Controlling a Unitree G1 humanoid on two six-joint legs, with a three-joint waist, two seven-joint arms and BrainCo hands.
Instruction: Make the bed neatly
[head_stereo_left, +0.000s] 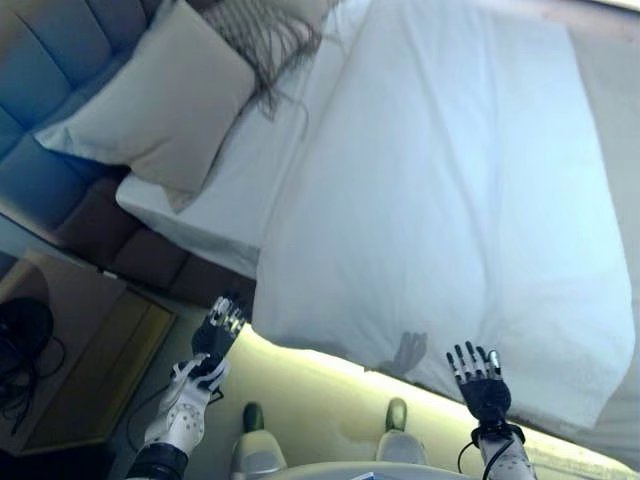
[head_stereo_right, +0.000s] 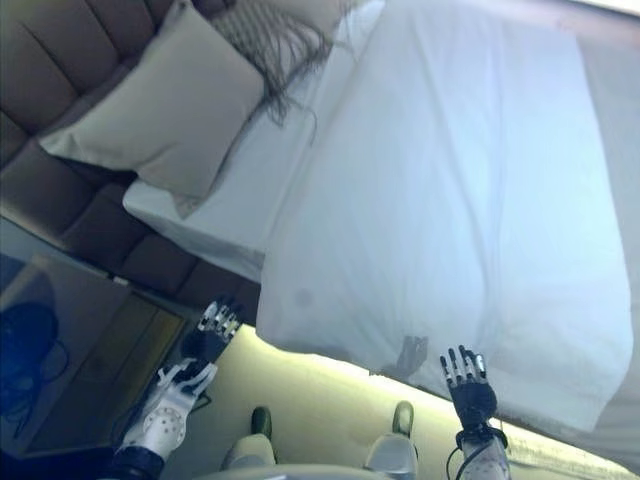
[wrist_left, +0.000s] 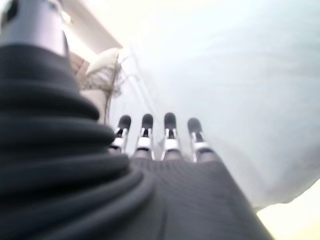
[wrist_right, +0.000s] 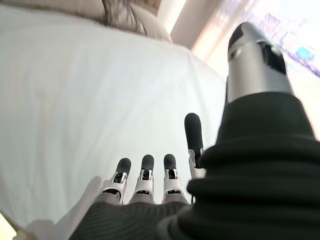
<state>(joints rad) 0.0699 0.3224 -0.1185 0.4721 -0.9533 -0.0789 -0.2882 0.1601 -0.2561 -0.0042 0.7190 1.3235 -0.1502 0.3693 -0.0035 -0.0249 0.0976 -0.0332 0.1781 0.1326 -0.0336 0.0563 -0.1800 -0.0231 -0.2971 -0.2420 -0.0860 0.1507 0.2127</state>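
White puffy duvet lies spread over the bed, its near edge overhanging. With your left hand and right hand empty, fingers spread, grip that edge evenly.
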